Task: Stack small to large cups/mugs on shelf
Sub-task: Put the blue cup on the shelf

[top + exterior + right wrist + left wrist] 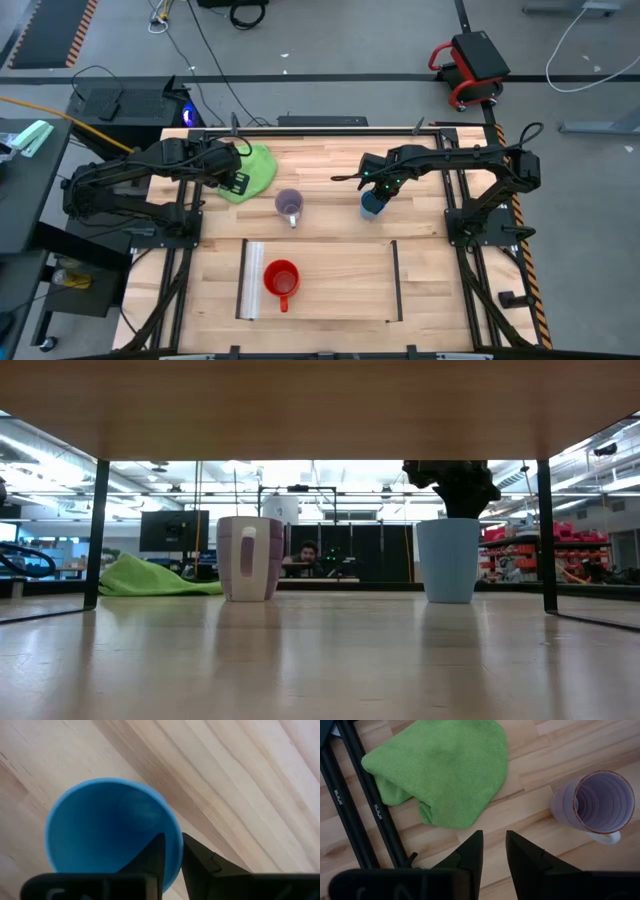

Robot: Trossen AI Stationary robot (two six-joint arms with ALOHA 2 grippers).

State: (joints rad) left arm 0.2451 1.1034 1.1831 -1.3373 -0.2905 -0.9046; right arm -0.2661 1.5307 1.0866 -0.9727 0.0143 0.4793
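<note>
Above, the right claw (pixel 374 198) straddled the rim of the blue mug (pixel 112 827), 1 finger inside, 1 outside, not yet gripping its wall. Nearby, the left claw (pixel 493 852) hung narrowly parted, empty, between green cloth (pixel 442 767) and purple mug (pixel 289 205). Red mug (pixel 281 278) sat on the shelf (pixel 340 280) above the counter (pixel 320 160).

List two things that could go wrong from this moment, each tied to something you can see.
1. The right gripper straddles only the rim wall of the blue mug, one finger inside and one outside. Such a narrow hold may let the mug swing or slip when lifted.

2. The red mug already stands on the shelf with its mouth up. If the blue mug comes down off-centre, it could knock the red one or fail to nest.
</note>
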